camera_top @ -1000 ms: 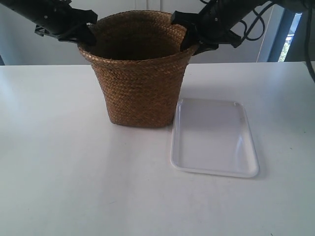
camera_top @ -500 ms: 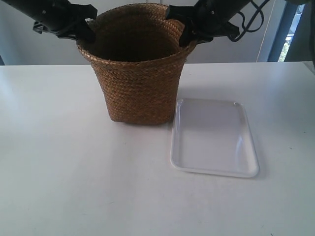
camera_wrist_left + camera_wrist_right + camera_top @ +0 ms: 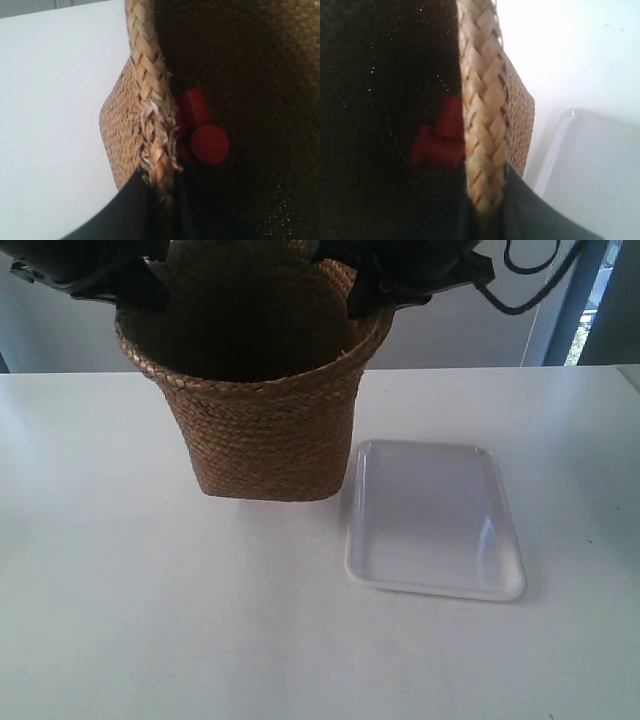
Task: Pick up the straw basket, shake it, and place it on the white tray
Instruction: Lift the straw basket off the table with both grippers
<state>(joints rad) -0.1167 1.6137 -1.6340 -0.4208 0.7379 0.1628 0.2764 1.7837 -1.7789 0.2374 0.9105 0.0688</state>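
"The straw basket [image 3: 262, 410]: how do the jaws stand on it?"
"The left arm's jaws are clamped over its braided rim, one side outside the weave and one inside. The right arm's jaws pinch the opposite rim the same way."
"And inside?"
"Red pieces [image 3: 202, 135] lie on the dark bottom."
"Where is the basket?"
"Tilted, mouth tipped toward the exterior camera, over the white worktop [image 3: 150, 620]. It is just beside the white tray [image 3: 430, 520], not on it. Its base is clear of the worktop."
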